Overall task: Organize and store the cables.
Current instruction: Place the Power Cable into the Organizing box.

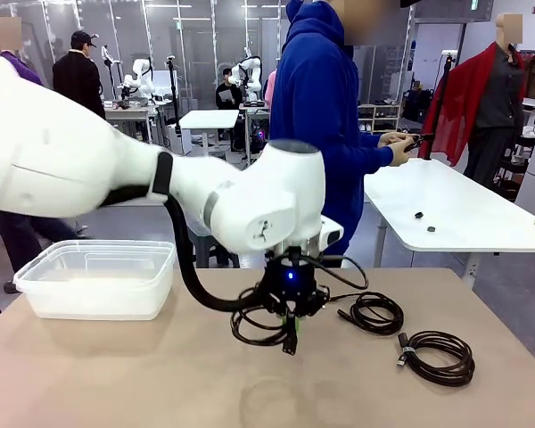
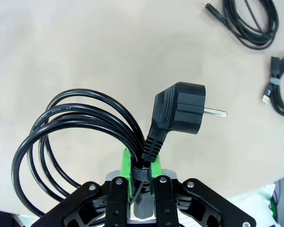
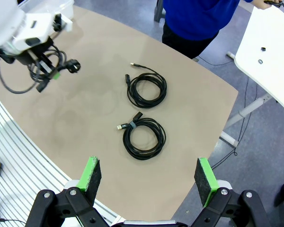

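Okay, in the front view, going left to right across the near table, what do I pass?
clear plastic bin → left gripper shut on the coiled power cable → loose cable coil → tied cable coil

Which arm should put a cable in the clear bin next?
Left. The left gripper is shut on the coiled power cable, and the clear bin sits on its side. The right gripper is open and empty.
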Available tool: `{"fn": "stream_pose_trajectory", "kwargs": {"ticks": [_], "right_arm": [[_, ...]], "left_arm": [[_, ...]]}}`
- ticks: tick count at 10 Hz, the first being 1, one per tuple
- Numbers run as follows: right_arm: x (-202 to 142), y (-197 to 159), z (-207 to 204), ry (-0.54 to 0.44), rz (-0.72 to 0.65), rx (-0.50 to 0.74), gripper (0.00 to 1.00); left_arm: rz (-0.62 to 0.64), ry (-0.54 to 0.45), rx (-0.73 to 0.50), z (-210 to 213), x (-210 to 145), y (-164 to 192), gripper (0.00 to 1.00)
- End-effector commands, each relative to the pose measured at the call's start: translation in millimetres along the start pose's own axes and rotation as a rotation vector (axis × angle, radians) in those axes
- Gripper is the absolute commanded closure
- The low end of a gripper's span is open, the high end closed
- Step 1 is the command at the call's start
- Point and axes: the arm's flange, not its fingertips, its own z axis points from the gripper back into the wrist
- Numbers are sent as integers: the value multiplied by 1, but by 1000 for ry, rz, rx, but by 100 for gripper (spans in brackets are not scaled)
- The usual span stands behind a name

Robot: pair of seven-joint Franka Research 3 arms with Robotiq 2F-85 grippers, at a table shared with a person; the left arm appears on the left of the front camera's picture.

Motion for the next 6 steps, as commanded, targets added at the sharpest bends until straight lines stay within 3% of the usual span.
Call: {"fn": "stream_pose_trajectory", "kwargs": {"ticks": [1, 3, 6], "right_arm": [[-1, -1, 0, -2, -3, 1, 0], [-1, -1, 0, -2, -3, 1, 0], [-1, -1, 0, -2, -3, 1, 0]], "left_arm": [[-32, -47, 58, 24, -12, 1, 82], [-113, -76, 107, 44, -14, 13, 82], [-210, -64, 78, 71, -26, 57, 82]]}}
